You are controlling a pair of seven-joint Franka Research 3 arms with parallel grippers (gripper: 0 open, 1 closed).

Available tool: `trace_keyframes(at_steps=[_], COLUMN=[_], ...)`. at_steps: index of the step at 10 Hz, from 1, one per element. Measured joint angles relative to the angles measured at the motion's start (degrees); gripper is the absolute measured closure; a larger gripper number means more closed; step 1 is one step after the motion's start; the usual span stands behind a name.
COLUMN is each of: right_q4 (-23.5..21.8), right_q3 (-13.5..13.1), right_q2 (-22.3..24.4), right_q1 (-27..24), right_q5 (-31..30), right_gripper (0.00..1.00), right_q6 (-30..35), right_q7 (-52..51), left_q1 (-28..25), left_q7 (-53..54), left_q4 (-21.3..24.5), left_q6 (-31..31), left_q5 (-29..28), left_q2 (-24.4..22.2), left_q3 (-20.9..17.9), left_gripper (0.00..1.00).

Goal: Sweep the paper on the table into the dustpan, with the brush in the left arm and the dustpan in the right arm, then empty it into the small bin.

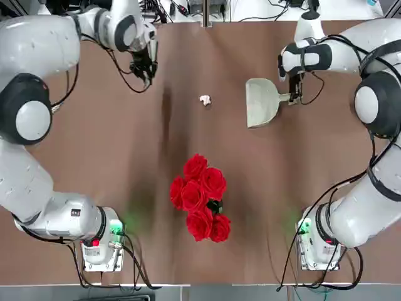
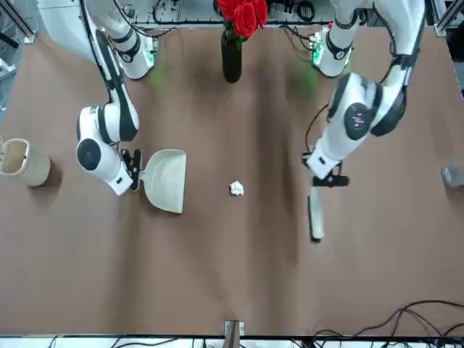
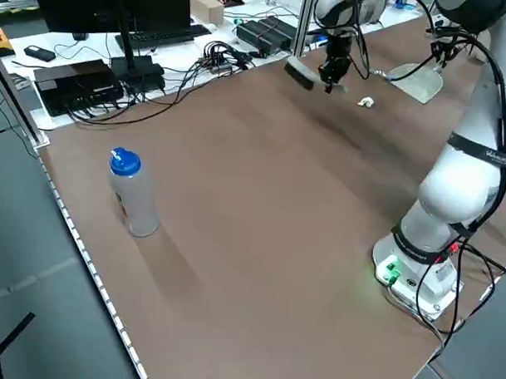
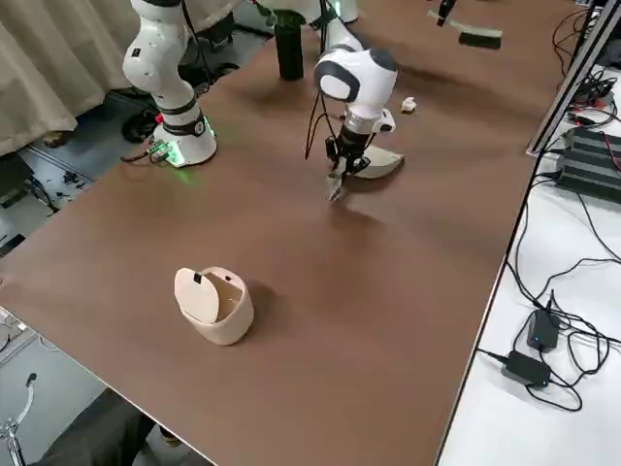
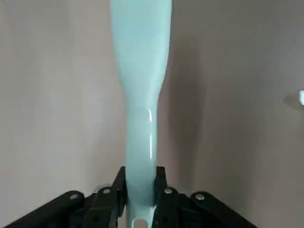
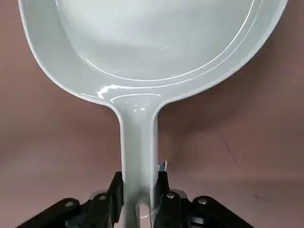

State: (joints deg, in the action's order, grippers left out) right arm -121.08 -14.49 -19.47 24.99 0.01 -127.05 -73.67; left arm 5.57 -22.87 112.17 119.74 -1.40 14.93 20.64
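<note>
Here, brush (image 2: 315, 214) lengthwise, dustpan (image 1: 260, 102) facing paper (image 1: 205, 100)

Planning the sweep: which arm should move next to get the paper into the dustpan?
Left. Its end effector is shut on the brush, which is beside the paper. The right end effector already holds the dustpan with its mouth facing the wad from the other side.

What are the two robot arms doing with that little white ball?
They are getting ready to sweep it up. The left gripper holds the brush, and the right gripper holds the dustpan by its handle. The paper lies on the table between them, not yet swept. The small bin waits farther off.
</note>
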Motion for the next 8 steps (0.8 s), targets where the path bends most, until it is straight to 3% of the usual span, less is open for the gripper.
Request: trace_keyframes(at_steps=[4, 8], right_q4=[1.59, 2.62], right_q3=[0.08, 0.12], right_q2=[0.0, -0.01], right_q1=[5.51, 10.14], right_q5=[0.02, 0.05], right_gripper=[0.67, 0.67], right_q6=[0.89, 1.22], right_q7=[7.37, 13.41], left_q1=[10.47, 16.51], left_q7=[-4.77, -10.71], left_q4=[-7.36, -14.18], left_q6=[-0.3, -6.76], left_q5=[0.0, 0.0], left_q2=[10.21, 18.29], left_q3=[0.05, 0.08], left_gripper=[0.73, 0.73])
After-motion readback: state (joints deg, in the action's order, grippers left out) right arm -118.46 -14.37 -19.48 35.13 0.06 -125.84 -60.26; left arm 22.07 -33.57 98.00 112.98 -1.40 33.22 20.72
